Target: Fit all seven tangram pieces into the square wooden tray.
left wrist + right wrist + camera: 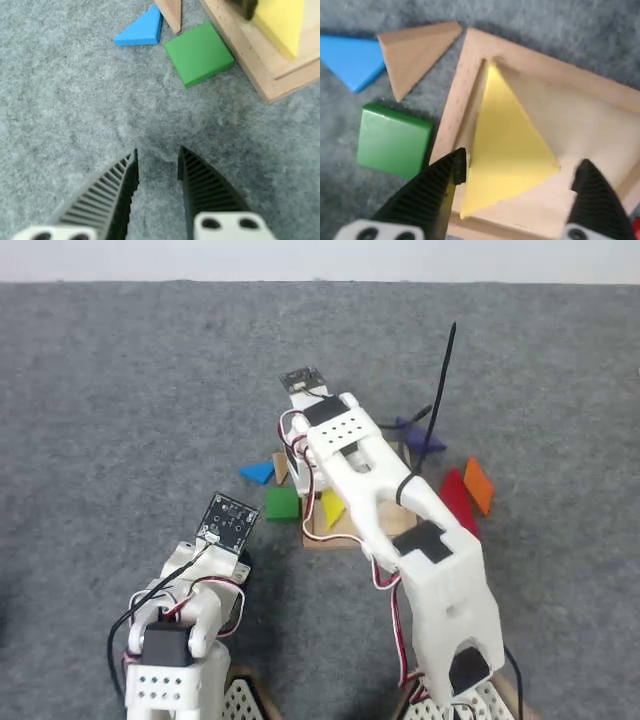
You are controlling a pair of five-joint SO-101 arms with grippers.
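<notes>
The square wooden tray (pixel 454 107) is seen lying on the grey felt-like worktop (pixel 120 390), partly covered in the high view by the right arm stretched over it. One piece is already inside: the yellow triangle (pixel 507 145) is lodged against one wall of the tray, its tip at a corner; whether it is seated flat cannot be told. The right hand (pixel 522 165) is poised just above it, released, its fingers spread wide to either side of the yellow triangle and nothing gripped. Just outside the tray, the green square block (pixel 199 53) is found beside the rim, with the plain wooden triangle (pixel 415 50) and the light blue triangle (pixel 141 29) side by side close to it. On the tray's opposite side the red piece (pixel 458 498), the orange piece (pixel 479 485) and the dark blue piece (pixel 420 435) are laid on the worktop. The left hand (pixel 157 151) is held low over bare worktop, short of the green square block, its fingers slightly parted and empty
</notes>
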